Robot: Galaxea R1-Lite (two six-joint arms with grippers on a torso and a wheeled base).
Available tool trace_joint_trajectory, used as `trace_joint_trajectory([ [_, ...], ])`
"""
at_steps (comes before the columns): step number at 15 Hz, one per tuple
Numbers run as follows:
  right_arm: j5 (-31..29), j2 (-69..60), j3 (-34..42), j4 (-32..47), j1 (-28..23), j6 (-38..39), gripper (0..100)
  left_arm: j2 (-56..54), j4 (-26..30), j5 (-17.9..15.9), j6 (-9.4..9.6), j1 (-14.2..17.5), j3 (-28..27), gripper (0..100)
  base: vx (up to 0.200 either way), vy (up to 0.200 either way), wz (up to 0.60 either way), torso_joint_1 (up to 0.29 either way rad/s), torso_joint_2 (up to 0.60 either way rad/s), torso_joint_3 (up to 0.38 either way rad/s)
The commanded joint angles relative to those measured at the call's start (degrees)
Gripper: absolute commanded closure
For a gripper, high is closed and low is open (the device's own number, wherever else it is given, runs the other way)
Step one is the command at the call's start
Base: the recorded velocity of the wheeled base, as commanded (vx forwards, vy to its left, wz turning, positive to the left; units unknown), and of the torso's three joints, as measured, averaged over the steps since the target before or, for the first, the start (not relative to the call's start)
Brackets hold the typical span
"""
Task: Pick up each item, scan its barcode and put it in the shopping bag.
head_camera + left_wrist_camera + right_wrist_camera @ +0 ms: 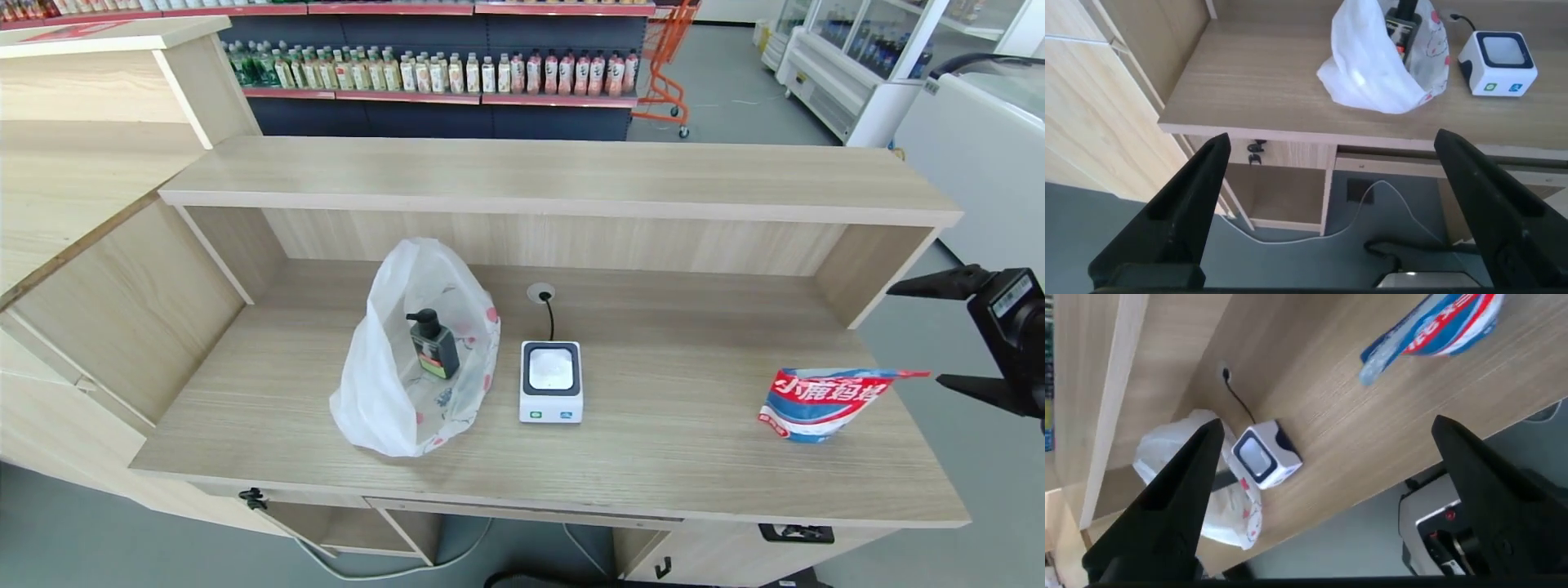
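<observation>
Black-fingered and spread empty, the right gripper (914, 335) hangs just beside the red-and-blue pouch (824, 402), which stands on the desk with its wide top edge running toward the gripper. Nothing stands between them. The left gripper (1333, 140), also released, is far off. Beyond the pouch sit the scanner (551, 380) and then the shopping bag (384, 392), which holds a pump bottle (433, 343).

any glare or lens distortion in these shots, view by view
Head view: the scanner window glares white and the counter edges bow slightly, a wide-lens look. Left wrist view: the bag has a bright white patch. Right wrist view: the scanner window is pale with reflection.
</observation>
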Motion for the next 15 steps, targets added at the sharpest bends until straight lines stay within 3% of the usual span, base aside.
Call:
trace_joint_trajectory([
  [1, -0.6, 3.4, 0.0, 0.3, -1.3, 1.3, 0, 0.0, 0.0, 0.1, -0.07, 0.0, 0.0, 0, 0.0, -0.2, 0.0, 0.002, 0.0, -0.007],
  [8, -8.2, 15.7, -6.6, 4.0, -1.8, 11.8, 0, 0.0, 0.0, 0.1, -0.07, 0.0, 0.0, 0, 0.0, 0.0, 0.0, 0.0, 0.0, 0.0],
  [15, -14.2, 29.6, -10.5, 3.4, -1.9, 12.0, 0, 0.0, 0.0, 0.1, -0.07, 0.0, 0.0, 0, 0.0, 0.0, 0.0, 0.0, 0.0, 0.0],
])
